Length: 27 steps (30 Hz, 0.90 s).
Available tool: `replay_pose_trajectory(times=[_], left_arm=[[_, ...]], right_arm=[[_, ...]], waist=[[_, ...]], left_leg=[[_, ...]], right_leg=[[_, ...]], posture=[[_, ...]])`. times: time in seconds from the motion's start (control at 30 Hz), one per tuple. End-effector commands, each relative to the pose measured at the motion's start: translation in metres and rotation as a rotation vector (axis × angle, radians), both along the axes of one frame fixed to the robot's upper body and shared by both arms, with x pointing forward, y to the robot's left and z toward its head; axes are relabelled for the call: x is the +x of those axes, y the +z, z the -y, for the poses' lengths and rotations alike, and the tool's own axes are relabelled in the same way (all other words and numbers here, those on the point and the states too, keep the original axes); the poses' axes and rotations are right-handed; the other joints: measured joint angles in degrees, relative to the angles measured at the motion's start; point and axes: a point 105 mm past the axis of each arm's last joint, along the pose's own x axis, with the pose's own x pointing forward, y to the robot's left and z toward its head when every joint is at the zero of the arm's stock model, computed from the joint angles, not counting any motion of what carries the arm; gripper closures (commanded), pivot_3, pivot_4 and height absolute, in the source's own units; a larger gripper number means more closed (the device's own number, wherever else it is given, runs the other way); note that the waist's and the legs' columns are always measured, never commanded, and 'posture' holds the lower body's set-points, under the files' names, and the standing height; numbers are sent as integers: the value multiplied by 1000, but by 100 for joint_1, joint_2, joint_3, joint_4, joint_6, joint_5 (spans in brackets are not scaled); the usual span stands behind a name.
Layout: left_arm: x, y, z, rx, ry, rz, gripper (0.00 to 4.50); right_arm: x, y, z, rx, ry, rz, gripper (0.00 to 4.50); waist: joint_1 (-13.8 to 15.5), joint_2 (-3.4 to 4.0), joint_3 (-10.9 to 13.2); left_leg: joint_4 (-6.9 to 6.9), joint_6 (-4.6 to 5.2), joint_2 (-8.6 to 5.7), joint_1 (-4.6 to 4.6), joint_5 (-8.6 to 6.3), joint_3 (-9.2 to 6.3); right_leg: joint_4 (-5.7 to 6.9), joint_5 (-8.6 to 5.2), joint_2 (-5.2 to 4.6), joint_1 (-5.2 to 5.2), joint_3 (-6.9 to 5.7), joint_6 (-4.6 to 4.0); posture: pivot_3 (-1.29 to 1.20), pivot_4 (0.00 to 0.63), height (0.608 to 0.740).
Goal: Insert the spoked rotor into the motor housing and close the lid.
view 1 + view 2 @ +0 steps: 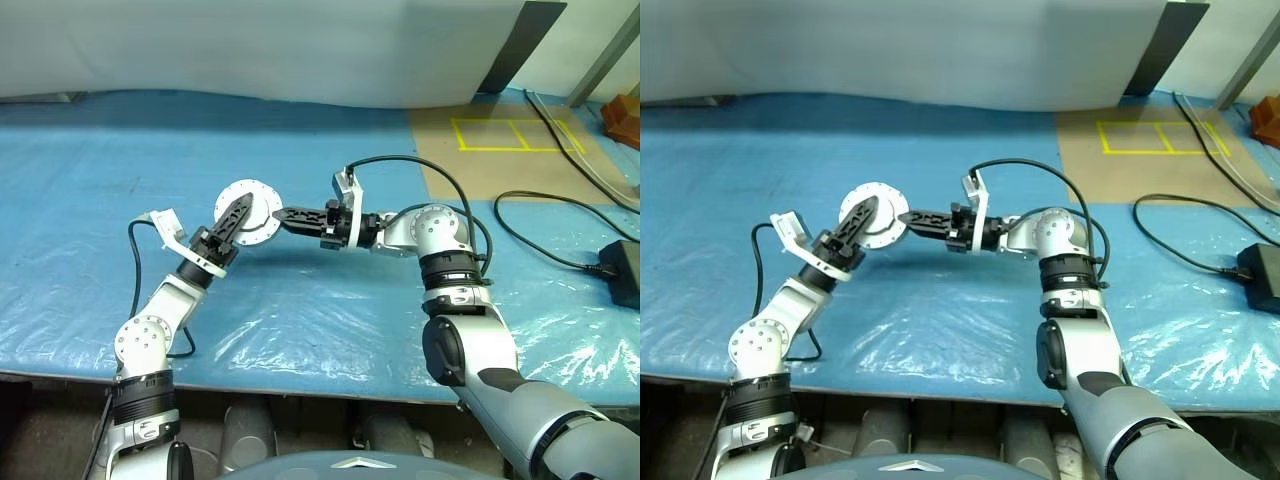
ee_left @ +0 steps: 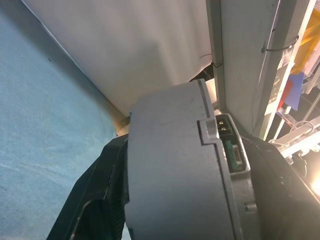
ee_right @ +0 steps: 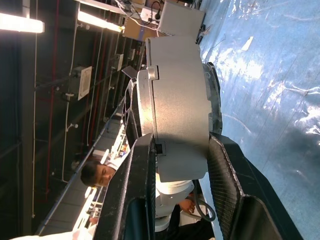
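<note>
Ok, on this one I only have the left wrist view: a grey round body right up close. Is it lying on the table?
Observer: No. The motor housing is held in the air above the blue sheet, its flat round face towards the head camera.
Operator: Is the other arm on it?
Observer: Yes. The right hand comes in level from the opposite side, with its black fingers clamped on either side of the body.
Operator: Anything near it on the sheet?
Observer: Only a black cable running to a black box, far off on the robot's right.
</note>
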Motion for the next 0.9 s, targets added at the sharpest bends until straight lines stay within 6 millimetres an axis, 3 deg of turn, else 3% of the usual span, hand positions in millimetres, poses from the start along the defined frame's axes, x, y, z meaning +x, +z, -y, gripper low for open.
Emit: replay_pose_trajectory(times=[0.03,0.2,0.33,0.8,0.9], left_arm=[[-2,0,7,29,-29,-9,1785],[-3,0,11,-28,-78,-50,1785],[-7,-12,21,16,-150,-133,1785],[-3,-19,19,-18,-174,-208,1785],[-2,-16,17,-21,-169,-202,1785]], right_arm=[[-5,27,-11,71,35,103,3385],[-6,26,-12,62,40,108,3385],[-5,26,-12,60,38,104,3385],[-4,25,-13,52,32,119,3385],[-4,26,-13,55,28,126,2451]], waist=[[0,0,0],[1,0,0],[2,0,0],[3,0,0],[2,0,0]], left_leg=[[0,0,0,0,0,0],[2,0,0,-1,0,0],[4,0,0,0,0,-1],[12,0,0,-3,0,-3],[13,0,0,-3,0,-3]], right_leg=[[0,0,0,0,0,0],[1,0,0,0,0,0],[3,0,0,0,0,0],[5,3,0,0,0,3],[5,3,0,0,0,4]], posture=[[0,150,740],[0,150,740],[0,150,740],[0,150,740],[0,150,740]])
